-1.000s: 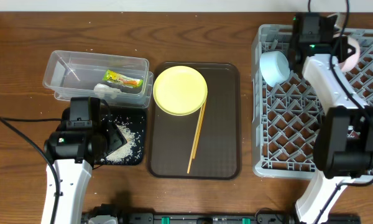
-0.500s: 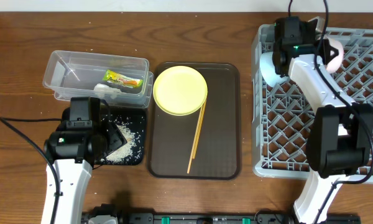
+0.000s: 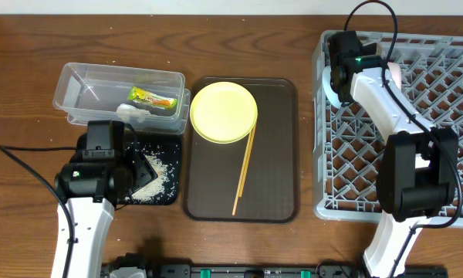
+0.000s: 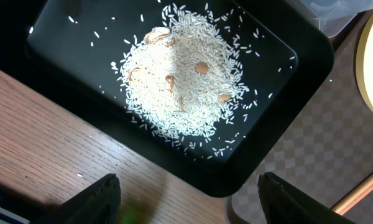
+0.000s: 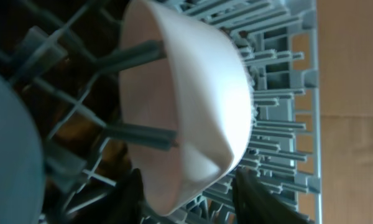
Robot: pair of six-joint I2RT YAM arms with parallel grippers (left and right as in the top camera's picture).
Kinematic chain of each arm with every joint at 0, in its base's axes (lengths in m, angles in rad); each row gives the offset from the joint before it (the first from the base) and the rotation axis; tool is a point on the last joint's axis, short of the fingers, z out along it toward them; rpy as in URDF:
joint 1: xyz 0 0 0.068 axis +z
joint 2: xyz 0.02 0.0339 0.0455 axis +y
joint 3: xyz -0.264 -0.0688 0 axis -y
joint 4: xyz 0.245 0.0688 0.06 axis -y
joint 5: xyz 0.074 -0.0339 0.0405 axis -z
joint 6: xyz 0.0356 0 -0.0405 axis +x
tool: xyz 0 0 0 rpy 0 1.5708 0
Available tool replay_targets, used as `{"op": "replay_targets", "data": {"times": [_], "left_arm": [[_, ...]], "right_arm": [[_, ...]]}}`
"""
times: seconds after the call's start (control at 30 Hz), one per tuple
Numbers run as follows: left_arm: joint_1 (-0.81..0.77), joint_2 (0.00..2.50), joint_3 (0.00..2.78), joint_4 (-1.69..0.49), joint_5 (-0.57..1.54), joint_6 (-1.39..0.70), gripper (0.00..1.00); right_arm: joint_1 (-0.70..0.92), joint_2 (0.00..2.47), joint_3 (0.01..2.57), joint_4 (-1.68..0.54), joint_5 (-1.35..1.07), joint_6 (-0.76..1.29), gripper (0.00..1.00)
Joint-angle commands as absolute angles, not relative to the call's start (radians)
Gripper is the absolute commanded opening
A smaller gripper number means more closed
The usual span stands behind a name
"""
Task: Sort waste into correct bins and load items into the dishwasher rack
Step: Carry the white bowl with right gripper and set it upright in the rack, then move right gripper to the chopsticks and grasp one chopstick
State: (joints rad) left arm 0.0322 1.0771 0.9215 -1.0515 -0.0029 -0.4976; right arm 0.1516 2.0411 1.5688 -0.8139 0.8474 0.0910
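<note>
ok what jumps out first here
The bright yellow plate on the dark brown serving tray in the middle catches the eye first. Next, the big grey rack on the right, with a white bowl propped on its tines, and the heap of white rice in the black tray on the left.

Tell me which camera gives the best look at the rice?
The left wrist view: the rice lies close-up on the black tray, single grains distinct. Overhead shows only a pale patch beside the left arm. The right wrist view shows none, just a white bowl in the rack.
</note>
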Motion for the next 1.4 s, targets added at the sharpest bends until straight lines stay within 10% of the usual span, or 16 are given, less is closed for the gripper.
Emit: {"op": "replay_targets", "data": {"times": [0.0,0.23,0.57,1.37], "left_arm": [[0.038,1.072,0.915,-1.058,-0.008,-0.503,0.74],[0.038,1.072,0.915,-1.058,-0.008,-0.503,0.74],[0.038,1.072,0.915,-1.052,-0.008,-0.503,0.74],[0.038,1.072,0.915,-1.053,-0.008,-0.503,0.74]], "right_arm": [[0.151,1.949,1.568,-0.817,0.776,0.127,0.52],[0.125,1.718,1.568,-0.819,0.459,0.126,0.76],[0.178,1.611,1.554,-0.972,-0.245,0.127,0.73],[0.726,1.624,1.047,-0.578,0.097,0.484,0.61]]}}
